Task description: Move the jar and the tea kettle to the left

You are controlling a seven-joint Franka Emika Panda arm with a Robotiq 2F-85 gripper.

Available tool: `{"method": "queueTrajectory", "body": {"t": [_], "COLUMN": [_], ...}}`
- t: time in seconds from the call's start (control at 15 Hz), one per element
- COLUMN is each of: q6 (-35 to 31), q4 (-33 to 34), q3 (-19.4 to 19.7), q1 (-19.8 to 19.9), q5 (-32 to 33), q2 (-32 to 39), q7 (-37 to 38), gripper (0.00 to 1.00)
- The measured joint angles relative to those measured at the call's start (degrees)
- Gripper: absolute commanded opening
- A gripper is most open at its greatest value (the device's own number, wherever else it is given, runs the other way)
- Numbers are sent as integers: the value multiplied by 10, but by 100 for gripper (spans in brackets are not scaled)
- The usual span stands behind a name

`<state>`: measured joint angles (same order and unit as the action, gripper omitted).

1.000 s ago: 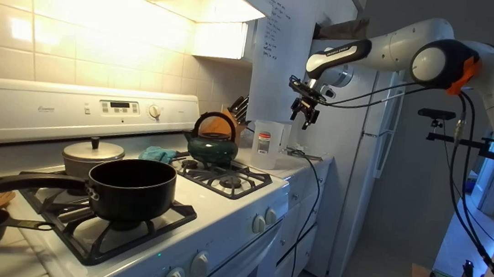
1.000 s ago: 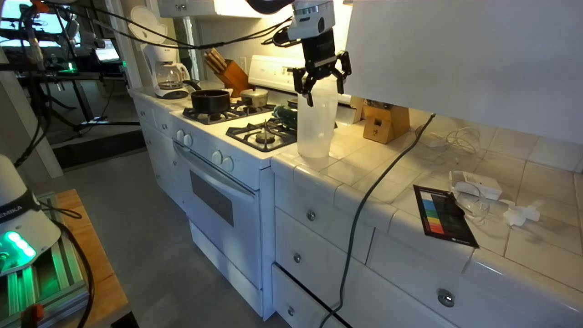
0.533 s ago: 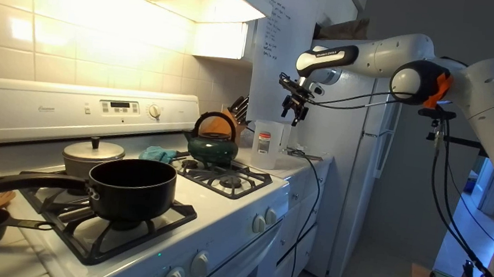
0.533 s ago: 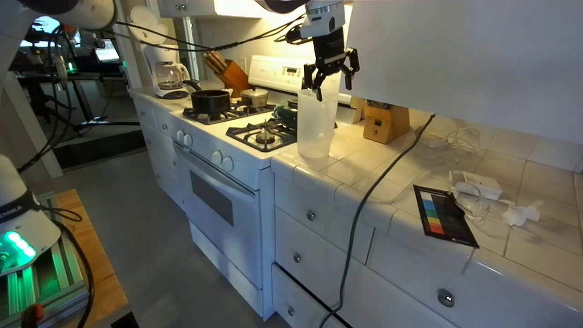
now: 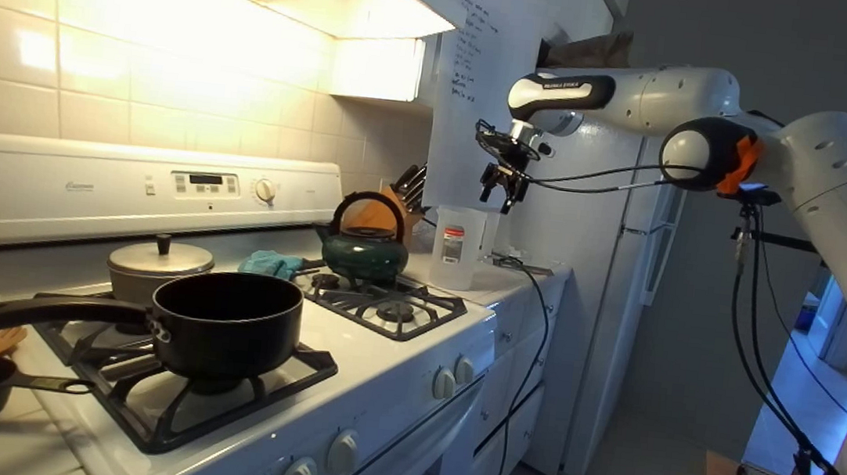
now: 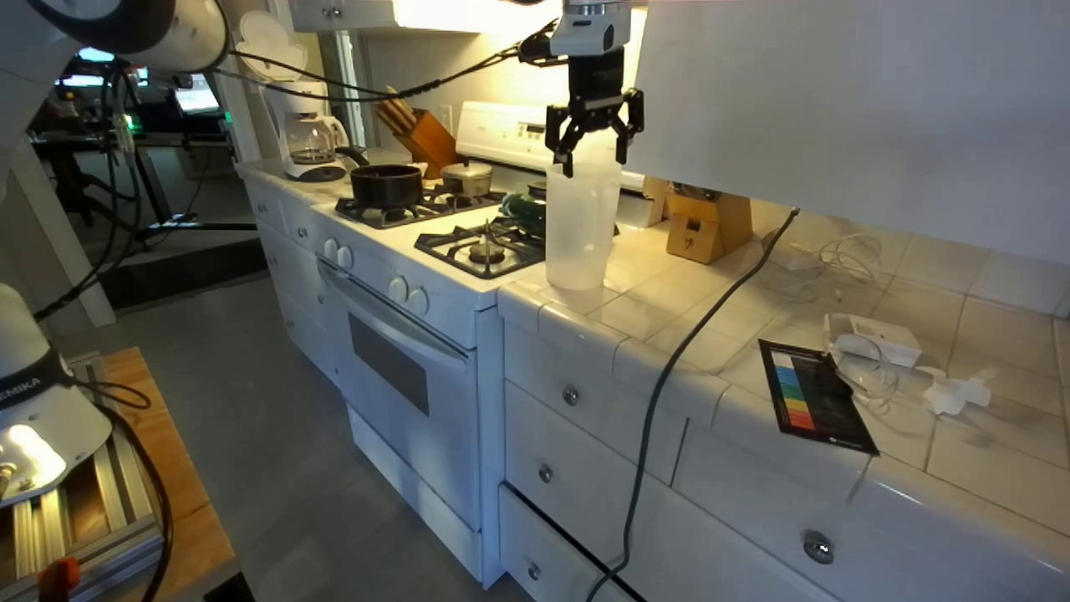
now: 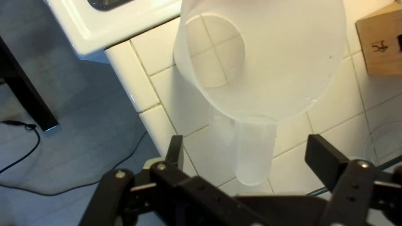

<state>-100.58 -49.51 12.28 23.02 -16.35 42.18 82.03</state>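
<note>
Hand [image 7: 245, 149] spread wide; between its fingers [image 7: 174, 151], in the wrist view, shows the handle [image 7: 255, 153] of the jar [image 7: 276, 69].

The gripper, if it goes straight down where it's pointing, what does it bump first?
The gripper would probably meet the handle of the plastic pitcher first: the wrist view shows it between the open fingers. How far below it sits is hard to judge.

"EMIKA" reads on the dark band [image 6: 29, 383] of the robot base [image 6: 79, 426], near left. A small dark figure [image 7: 380, 46] marks the knife block [image 7: 378, 61]. Handwriting [image 5: 473, 30] on the white panel [image 5: 472, 148], the label [image 5: 453, 244] on the jar [image 5: 455, 276] and the logo [image 5: 79, 187] on the stove [image 5: 116, 170] (all too small) are illegible.
</note>
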Motion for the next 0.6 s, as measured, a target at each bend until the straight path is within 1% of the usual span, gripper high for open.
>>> {"method": "queueTrajectory", "body": {"t": [0.27, 0.33, 0.4, 0.6], "q6": [12, 13, 13, 13], "q4": [26, 32, 38, 59], "q3": [-4, -5, -6, -11], "q1": [11, 13, 15, 18], "q5": [0, 0, 0, 0], "q2": [25, 33, 41, 61], "q7": [7, 10, 14, 29], "gripper": [100, 91, 74, 50]}}
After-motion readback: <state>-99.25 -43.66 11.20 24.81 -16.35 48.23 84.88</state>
